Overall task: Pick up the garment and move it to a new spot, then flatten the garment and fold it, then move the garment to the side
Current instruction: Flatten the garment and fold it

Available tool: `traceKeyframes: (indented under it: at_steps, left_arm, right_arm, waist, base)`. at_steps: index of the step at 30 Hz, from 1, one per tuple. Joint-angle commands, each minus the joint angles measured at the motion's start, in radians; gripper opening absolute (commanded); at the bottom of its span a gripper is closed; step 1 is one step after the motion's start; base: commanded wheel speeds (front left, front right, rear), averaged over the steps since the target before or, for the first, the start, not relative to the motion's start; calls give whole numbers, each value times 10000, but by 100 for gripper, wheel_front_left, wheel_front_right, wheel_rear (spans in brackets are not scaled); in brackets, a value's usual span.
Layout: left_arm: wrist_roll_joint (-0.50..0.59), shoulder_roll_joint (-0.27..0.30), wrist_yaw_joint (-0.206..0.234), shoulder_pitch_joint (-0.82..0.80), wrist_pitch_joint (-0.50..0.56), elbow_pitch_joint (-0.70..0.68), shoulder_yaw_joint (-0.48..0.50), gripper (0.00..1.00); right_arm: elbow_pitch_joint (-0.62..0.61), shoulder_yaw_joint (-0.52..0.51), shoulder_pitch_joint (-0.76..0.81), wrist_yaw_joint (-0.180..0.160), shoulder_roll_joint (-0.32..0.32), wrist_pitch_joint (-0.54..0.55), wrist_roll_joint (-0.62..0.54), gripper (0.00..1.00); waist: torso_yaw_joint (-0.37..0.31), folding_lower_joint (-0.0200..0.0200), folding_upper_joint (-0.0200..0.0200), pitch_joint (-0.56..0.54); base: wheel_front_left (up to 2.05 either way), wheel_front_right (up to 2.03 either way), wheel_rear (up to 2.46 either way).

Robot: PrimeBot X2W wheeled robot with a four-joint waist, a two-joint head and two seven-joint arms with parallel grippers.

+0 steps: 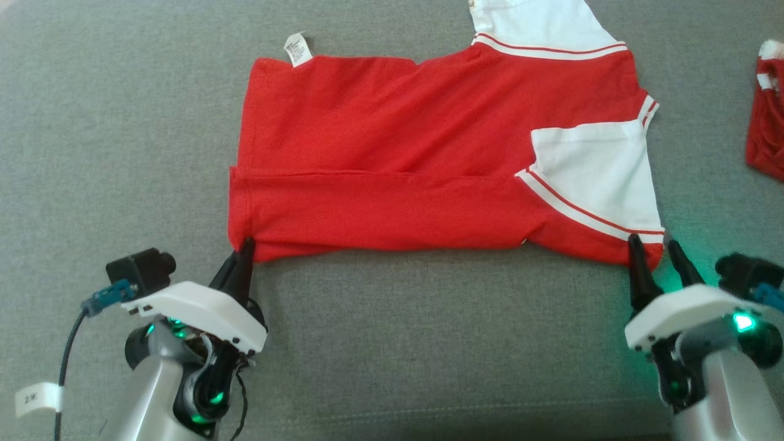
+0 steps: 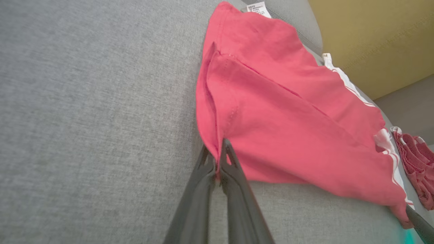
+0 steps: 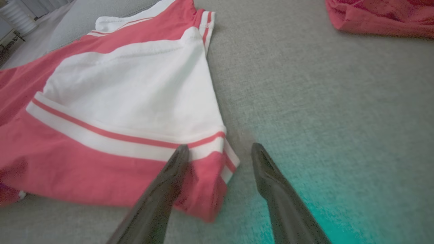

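Mid-fold here: our garment [image 1: 398, 159] lies flat on the grey cushion [image 1: 392, 343]. Left gripper [image 1: 246, 244] is pinched tight on its near-left corner; right gripper [image 1: 653, 242] gapes around the near-right corner, gripping nothing. We reckon right clamps next, then the 2 pull the near edge taut.

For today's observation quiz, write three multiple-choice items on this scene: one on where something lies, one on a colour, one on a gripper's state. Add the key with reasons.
1. Where on the garment does the white label sit?
A) far-left corner B) near-right corner C) centre
2. What colour is the surface beneath it?
A) blue B) grey C) brown
3. How is the left gripper?
A) open wide B) shut on nothing C) shut on the garment's near-left corner

Key: 1 A, the label sticks out at the far-left corner; 2 B, grey fabric lies all round; 3 C, the left wrist view shows its fingers pinching red cloth.
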Motion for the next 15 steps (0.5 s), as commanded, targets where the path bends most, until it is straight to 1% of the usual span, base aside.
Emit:
traceKeyframes:
  at_steps: [1, 2, 3, 6, 8, 11, 15]
  left_arm:
    - [61, 124, 30, -159, -169, -308, 316, 0]
    - [63, 107, 22, -159, -210, -282, 308, 0]
    - [70, 94, 16, -158, -248, -255, 298, 0]
    - [57, 51, -11, -131, -341, -178, 274, 0]
    - [75, 75, -18, -63, -401, -198, 267, 0]
    - [113, 149, -15, 180, -461, -418, 238, 0]
    - [132, 245, 71, 884, -433, -1005, 137, 0]
  right_arm:
    - [-14, 323, -414, 65, -62, 133, 99, 49]
    - [147, 359, -485, 65, -62, 178, 167, 35]
    - [270, 368, -555, 65, -62, 190, 186, 0]
    - [428, 270, -678, 65, -62, 200, 109, 0]
    - [301, -27, -670, 65, -62, 133, -129, 0]
    - [-209, -575, -473, 65, -62, 176, -535, 0]
    - [-1121, -1083, 123, 65, -62, 574, -879, 0]
  waist:
    - [46, 0, 0, -47]
    - [65, 0, 0, -82]
    - [75, 0, 0, -111]
    - [95, 0, 0, -247]
    - [95, 0, 0, -348]
    - [80, 0, 0, -470]
    - [44, 0, 0, -587]
  base:
    - [0, 0, 0]
    - [0, 0, 0]
    - [0, 0, 0]
    - [0, 0, 0]
    - [0, 0, 0]
    - [0, 0, 0]
    - [0, 0, 0]
